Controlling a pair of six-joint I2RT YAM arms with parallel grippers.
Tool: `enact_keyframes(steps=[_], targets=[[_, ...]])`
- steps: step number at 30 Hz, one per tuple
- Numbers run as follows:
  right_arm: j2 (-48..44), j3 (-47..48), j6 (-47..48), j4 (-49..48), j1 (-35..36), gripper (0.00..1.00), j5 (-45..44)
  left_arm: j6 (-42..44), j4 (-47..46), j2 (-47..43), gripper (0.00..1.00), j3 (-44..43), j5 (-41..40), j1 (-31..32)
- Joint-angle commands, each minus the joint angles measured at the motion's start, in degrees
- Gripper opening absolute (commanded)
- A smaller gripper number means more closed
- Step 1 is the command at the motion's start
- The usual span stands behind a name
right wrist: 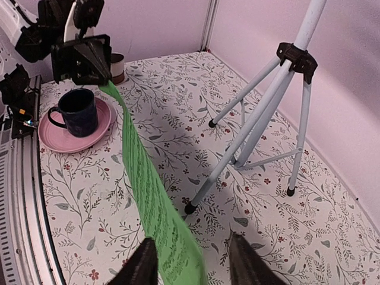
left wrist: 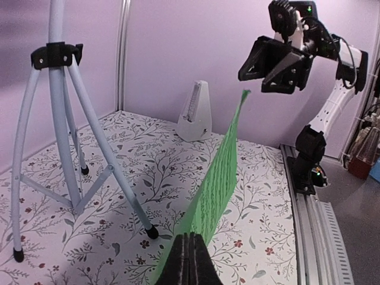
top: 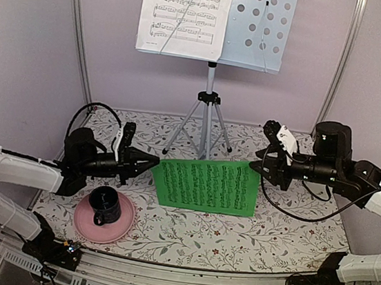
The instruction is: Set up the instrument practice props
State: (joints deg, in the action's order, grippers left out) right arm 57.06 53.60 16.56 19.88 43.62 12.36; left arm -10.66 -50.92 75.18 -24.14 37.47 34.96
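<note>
Green sheet of music point(top: 206, 185) point(left wrist: 217, 184) point(right wrist: 148, 196): lifted off the counter point(top: 292, 224) in front of the tripod's feet, stretched between the two grippers, its printed face turned up and toward the arms.
Left gripper point(top: 155, 162) point(left wrist: 189, 261) point(right wrist: 105, 80): clenched on the left end of the sheet; in the left wrist view the fingers are pressed together and the green paper rises from between them.
Right gripper point(top: 266, 174) point(left wrist: 264, 80) point(right wrist: 195, 264): at the sheet's right end, fingers apart. In the right wrist view the paper runs between them, close to one finger, and is not pinched.
Music stand point(top: 260, 26): pale blue with round holes, on a silver tripod point(top: 206, 117) point(left wrist: 65, 130) point(right wrist: 261, 119) standing at the back middle of the counter, behind the green sheet.
White sheet of music point(top: 185, 13): upright on the left half of the stand under a thin wire clip; the right half is bare.
Metronome point(left wrist: 195, 113): small white pyramid, upright on the counter near the back wall on the right arm's side.
Mug point(top: 105, 205) point(right wrist: 77, 110): dark, standing on a pink plate point(top: 121, 228) point(right wrist: 65, 139) at the front left, just below the left gripper.
Small cup point(right wrist: 117, 65): beige, partly hidden behind the left gripper.
</note>
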Motion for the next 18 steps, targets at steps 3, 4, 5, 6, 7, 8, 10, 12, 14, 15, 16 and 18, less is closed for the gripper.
enact_keyframes(steps=[3,4,5,6,7,8,10,12,14,15,16,18], targets=[[3.6,6.6,0.9,4.7,0.5,0.73,-3.4,8.8,24.7,-5.4,0.0,-13.4,-6.3,2.3],[3.9,7.8,0.8,4.7,0.7,0.8,-3.0,9.9,28.1,-5.5,0.0,-15.5,-6.9,2.8],[4.3,9.0,0.8,4.6,1.3,0.85,-2.8,10.7,31.3,-5.5,0.0,-17.3,-8.3,3.3],[4.8,10.1,1.0,4.3,2.2,0.87,-3.0,11.9,34.3,-5.3,0.0,-19.6,-8.8,4.0],[5.8,11.3,1.2,4.1,3.5,0.88,-3.4,13.0,37.2,-5.1,0.0,-21.6,-9.4,4.8],[7.0,12.7,1.3,4.1,4.3,0.88,-3.8,13.8,39.3,-4.7,0.0,-23.4,-10.2,5.7],[10.2,15.2,0.9,4.3,6.4,0.86,-5.7,14.8,42.0,-4.2,0.0,-26.4,-11.0,7.1],[14.0,19.7,0.3,5.0,9.0,0.85,-8.6,15.4,44.0,-3.4,0.0,-29.0,-12.0,8.5],[18.4,24.5,-0.6,7.2,11.7,0.85,-11.6,16.1,46.2,-2.4,0.0,-32.1,-14.0,10.0],[20.4,27.0,-1.3,8.6,12.7,0.85,-12.4,16.4,47.5,-1.7,0.0,-33.4,-15.0,10.5],[22.1,29.4,-2.6,9.8,13.4,0.85,-12.7,16.7,48.6,-1.2,0.0,-34.5,-15.9,11.0],[24.6,32.6,-6.1,11.5,14.8,0.86,-13.3,17.2,50.8,-0.3,0.0,-36.4,-17.3,11.9]])
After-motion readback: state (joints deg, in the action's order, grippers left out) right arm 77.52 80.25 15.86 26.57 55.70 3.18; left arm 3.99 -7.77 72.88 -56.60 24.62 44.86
